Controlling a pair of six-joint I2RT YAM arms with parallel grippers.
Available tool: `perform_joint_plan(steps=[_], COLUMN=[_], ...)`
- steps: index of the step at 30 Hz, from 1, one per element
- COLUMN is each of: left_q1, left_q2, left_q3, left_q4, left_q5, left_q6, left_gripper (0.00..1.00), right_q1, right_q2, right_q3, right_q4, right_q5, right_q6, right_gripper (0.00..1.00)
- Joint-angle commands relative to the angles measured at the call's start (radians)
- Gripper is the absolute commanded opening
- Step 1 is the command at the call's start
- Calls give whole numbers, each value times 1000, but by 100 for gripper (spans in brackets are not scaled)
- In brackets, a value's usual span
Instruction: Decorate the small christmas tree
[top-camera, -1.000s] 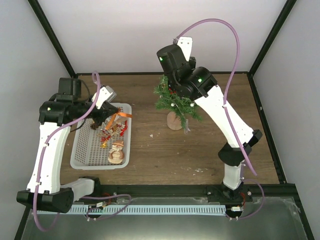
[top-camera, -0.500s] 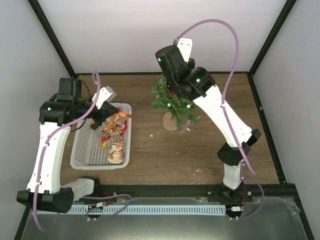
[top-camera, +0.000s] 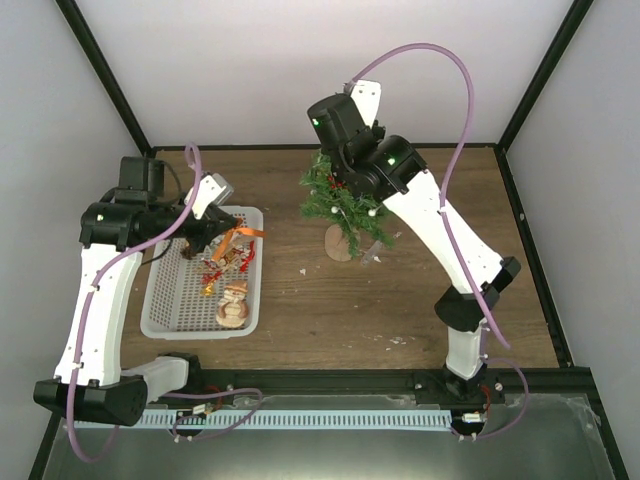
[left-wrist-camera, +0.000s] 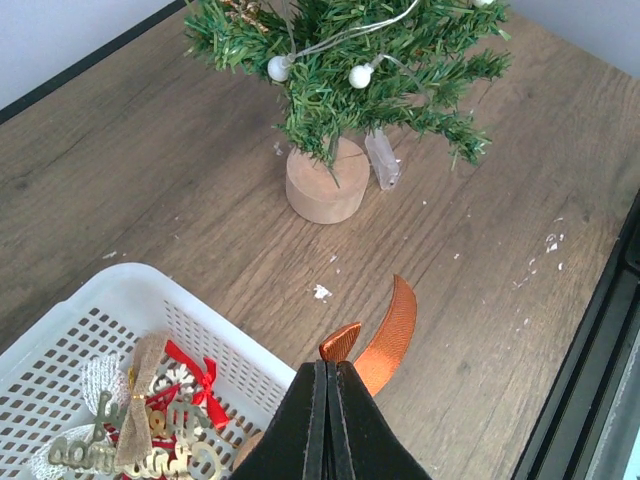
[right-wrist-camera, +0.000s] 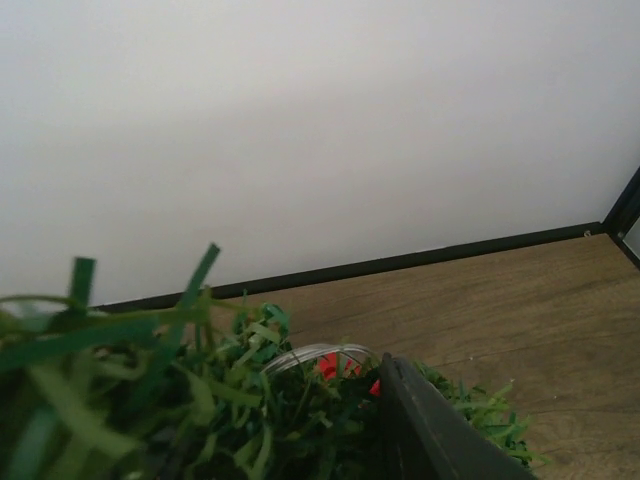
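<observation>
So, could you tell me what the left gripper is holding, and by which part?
The left gripper seems to pinch the orange ribbon at its lower end; the curl sticks out past the shut jaws.

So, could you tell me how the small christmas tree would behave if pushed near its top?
Probably tips easily: the small christmas tree is wide above a narrow wooden base. Its bristly branches likely flex rather than resist.

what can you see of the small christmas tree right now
The small christmas tree is a dark green, bristly artificial conifer standing on a round tan wooden base on the wooden table. A string of white beads drapes its branches, something red sits near the top, and the right gripper is buried in its crown.
</observation>
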Motion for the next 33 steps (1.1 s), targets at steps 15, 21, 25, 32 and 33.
perform_joint_plan(steps=[15,21,25,32,33], left_q1=[-4,-4,-3,-30,-50], left_q2=[-18,-23,-25,-4,7], left_q3=[-1,12,16,89,117], left_q4=[-9,-42,-57,-64,-66], left_q5=[27,16,11,-35,-68], left_q6=[20,52,64,42,36], left_gripper=[0,0,0,0,0], right_q1=[6,6,5,4,4], right_q2=[-123,-226,-277,-302,-315], right_q3=[-111,-262,-348,-347,-354], right_q4=[35,136,215,194,189], right_q5=[3,-5,-16,3,9], right_q6=[21,-16,-51,-46,-41], right_gripper=[73,99,100,100,100])
